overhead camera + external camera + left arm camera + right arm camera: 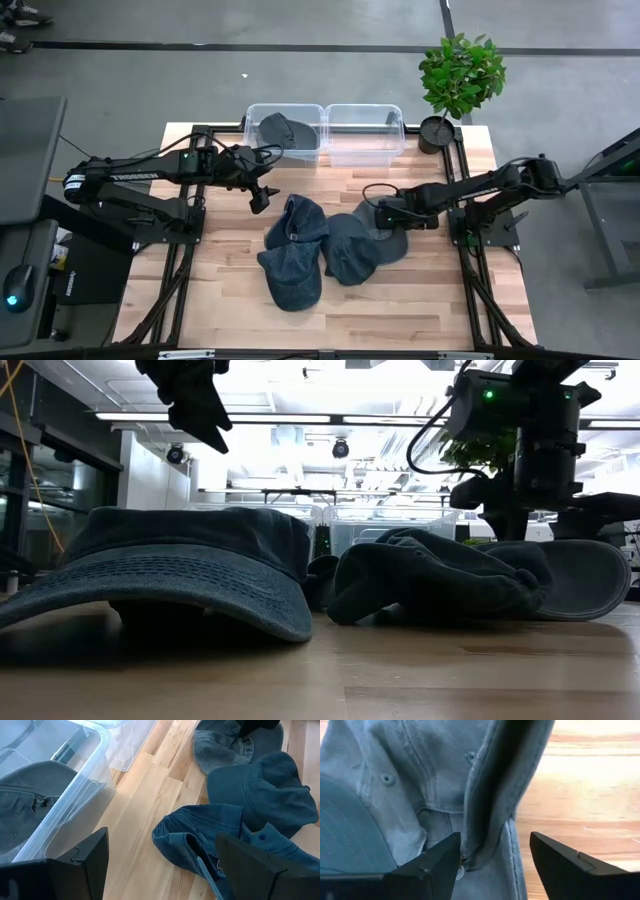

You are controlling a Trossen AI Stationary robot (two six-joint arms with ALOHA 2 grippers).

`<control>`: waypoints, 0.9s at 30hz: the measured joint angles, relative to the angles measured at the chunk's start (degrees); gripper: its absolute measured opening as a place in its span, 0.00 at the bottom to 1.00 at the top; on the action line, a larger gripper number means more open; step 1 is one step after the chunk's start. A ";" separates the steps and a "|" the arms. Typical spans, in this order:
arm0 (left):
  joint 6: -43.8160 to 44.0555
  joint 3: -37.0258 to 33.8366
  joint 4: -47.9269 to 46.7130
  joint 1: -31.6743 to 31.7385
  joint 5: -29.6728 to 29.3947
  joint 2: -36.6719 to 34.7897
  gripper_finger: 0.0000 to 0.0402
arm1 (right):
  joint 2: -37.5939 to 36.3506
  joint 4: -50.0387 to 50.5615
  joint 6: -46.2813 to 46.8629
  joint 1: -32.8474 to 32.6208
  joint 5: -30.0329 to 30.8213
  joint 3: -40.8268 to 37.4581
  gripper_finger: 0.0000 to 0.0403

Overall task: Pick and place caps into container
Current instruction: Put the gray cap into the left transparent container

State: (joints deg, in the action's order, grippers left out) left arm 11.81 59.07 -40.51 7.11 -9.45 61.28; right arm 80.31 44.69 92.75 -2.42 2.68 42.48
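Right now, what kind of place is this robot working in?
Probably a robotics lab or workshop: a pale wooden table on a black metal frame over grey concrete floor, long ceiling strip lights, and a computer mouse on a side desk.

A grey concrete floor (300, 75) crossed by dark lines surrounds the wooden counter (400, 310), a potted plant (460, 80) at its corner, ceiling strip lights (300, 417) overhead.

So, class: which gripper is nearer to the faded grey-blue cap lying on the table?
Right. The right gripper is down at the grey-blue cap, its rim between the open fingers. The left gripper hangs apart, nearer the bins.
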 joint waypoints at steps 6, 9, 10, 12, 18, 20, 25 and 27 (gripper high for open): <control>0.00 0.00 -0.03 0.00 0.02 0.00 0.73 | -0.07 0.70 -0.69 -0.29 -1.79 0.00 0.46; 0.02 0.00 -0.09 0.00 0.02 0.00 0.73 | -0.07 1.37 -0.99 -1.08 -2.32 0.00 0.39; 0.00 0.00 -0.09 0.00 0.02 0.00 0.73 | -0.09 1.77 -1.03 -1.31 -2.60 0.00 0.37; 0.02 0.00 -0.11 0.00 0.04 0.00 0.73 | -0.10 2.93 -1.07 -1.77 -2.98 0.00 0.33; 0.00 0.00 -0.11 0.00 0.04 0.00 0.73 | -0.17 5.40 -1.99 -2.27 -3.04 0.02 0.14; 0.00 0.00 -0.11 0.00 0.04 0.00 0.73 | -0.19 5.12 -3.22 -2.23 -2.92 0.09 0.06; 0.00 0.00 -0.11 0.00 0.04 0.00 0.73 | -0.25 4.64 -5.46 -2.11 -2.59 0.43 0.05; 0.00 0.00 -0.11 0.00 0.04 0.00 0.73 | -0.67 4.66 -7.11 -2.10 -1.82 0.98 0.05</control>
State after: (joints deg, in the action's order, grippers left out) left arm 11.81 59.07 -40.62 7.11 -9.41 61.28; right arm 79.65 49.35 85.64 -4.51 0.86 43.46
